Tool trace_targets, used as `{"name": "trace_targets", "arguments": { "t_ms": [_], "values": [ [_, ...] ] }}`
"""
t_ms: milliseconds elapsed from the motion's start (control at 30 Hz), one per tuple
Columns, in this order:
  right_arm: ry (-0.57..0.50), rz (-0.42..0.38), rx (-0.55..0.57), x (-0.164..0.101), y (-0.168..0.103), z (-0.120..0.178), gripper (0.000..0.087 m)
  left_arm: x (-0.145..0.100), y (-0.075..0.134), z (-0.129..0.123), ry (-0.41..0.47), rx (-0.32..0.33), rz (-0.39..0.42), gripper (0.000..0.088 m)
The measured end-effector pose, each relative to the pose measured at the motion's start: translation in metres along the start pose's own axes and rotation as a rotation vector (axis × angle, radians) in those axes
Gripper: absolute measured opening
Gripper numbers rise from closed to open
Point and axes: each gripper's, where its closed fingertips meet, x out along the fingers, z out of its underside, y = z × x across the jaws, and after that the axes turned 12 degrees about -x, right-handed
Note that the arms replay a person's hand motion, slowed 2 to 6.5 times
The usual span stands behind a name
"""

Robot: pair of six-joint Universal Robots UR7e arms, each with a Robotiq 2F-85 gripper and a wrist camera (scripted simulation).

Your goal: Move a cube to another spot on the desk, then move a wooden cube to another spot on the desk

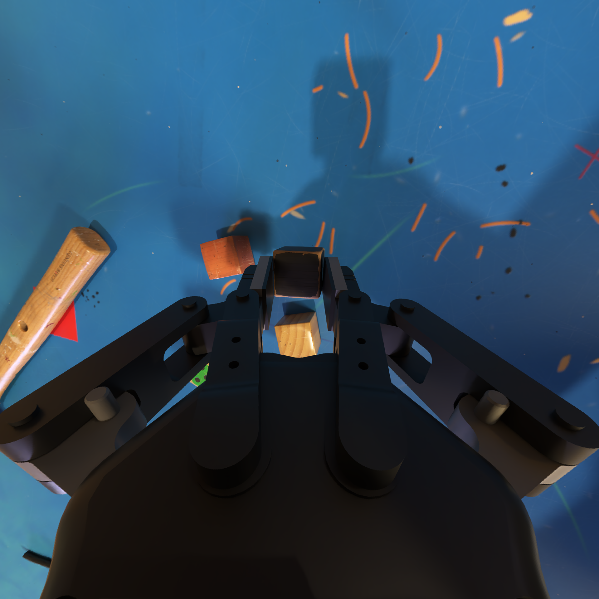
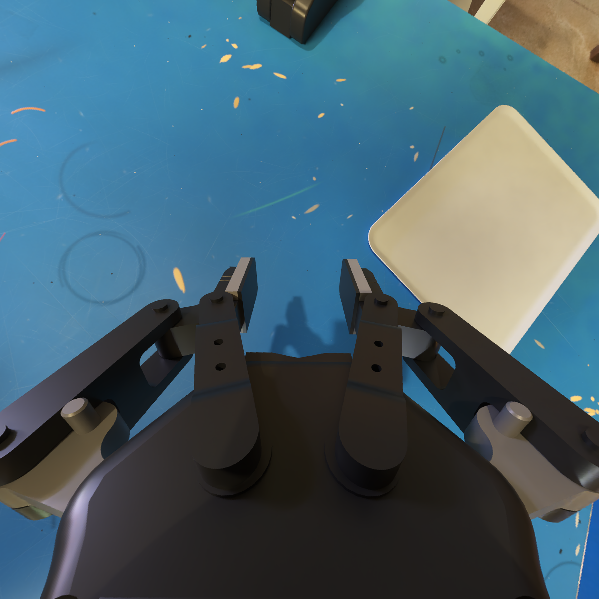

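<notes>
Shadow covers the dark cube (image 1: 298, 271) that my left gripper (image 1: 297, 275) holds, its fingers (image 1: 261, 275) pressed flat against the cube's two sides so that it hangs clear above the blue worktop (image 1: 162, 129). Below that grip, seen through the gap between the fingers, a pale wooden cube (image 1: 297, 334) sits on the worktop, nearer to me than the held one. Just to the left of my fingertips an orange-brown cube (image 1: 227, 256) rests apart from both, tilted in the view. Farther left lies a wooden handle (image 1: 52, 304) at a slant, across a red triangular mark (image 1: 68, 327). A small green spotted piece (image 1: 200, 377) peeks out behind my left linkage; what it is I cannot tell. My right gripper (image 2: 298, 291) hovers over bare worktop (image 2: 162, 162), its fingers (image 2: 248, 288) spread wide with nothing between them. To its right a cream tray (image 2: 486, 227) lies flat, near the worktop's edge. At the far edge a dark block-like object (image 2: 291, 17) stands on the worktop.
</notes>
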Motion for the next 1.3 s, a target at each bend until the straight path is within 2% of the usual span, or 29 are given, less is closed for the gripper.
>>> {"name": "trace_targets", "arguments": {
  "t_ms": [433, 800, 1033, 1300],
  "values": [
    [-0.006, -0.001, 0.002, -0.001, 0.000, 0.002, 0.0464, -0.039, -0.019, -0.013, 0.062, -0.049, -0.086, 0.0272],
    [0.015, 0.000, 0.014, -0.006, 0.001, -0.002, 0.0463, -0.092, -0.035, -0.048, 0.201, -0.149, -0.151, 0.0272],
    [0.018, 0.007, 0.012, -0.008, 0.002, -0.003, 0.0463, -0.119, -0.027, -0.076, 0.267, -0.169, -0.145, 0.0272],
    [0.021, 0.007, 0.009, -0.009, 0.002, -0.005, 0.0463, -0.130, -0.002, -0.114, 0.319, -0.129, -0.111, 0.0272]
  ]
}}
